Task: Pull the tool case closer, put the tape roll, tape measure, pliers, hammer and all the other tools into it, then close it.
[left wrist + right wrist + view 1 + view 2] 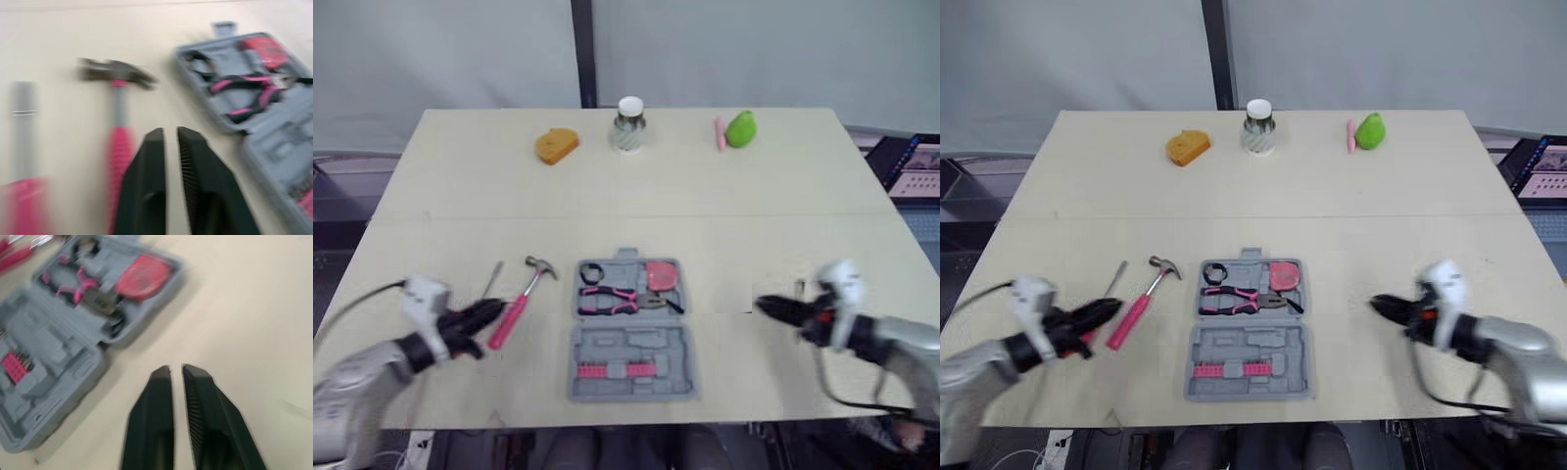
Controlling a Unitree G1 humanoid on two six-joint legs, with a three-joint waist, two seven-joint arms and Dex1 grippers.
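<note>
The tool case (628,345) lies open, with pliers (612,299), tape roll (591,274) and tape measure (661,276) in its far half. The hammer (521,302) lies left of the case. The left wrist view also catches a screwdriver (22,112) farther left. The left gripper (497,310) is by the hammer's handle and the right gripper (762,305) is right of the case. Both are narrowed to a slit and empty.

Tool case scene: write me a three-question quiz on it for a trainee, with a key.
1. True or false: the tool case is closed.
2. The hammer lies: A) inside the case; B) on the table, to the case's left; C) at the far edge.
3. Which gripper is nearer the hammer?

Key: 1 false, it lies open; 2 B; 3 the left gripper.
</note>
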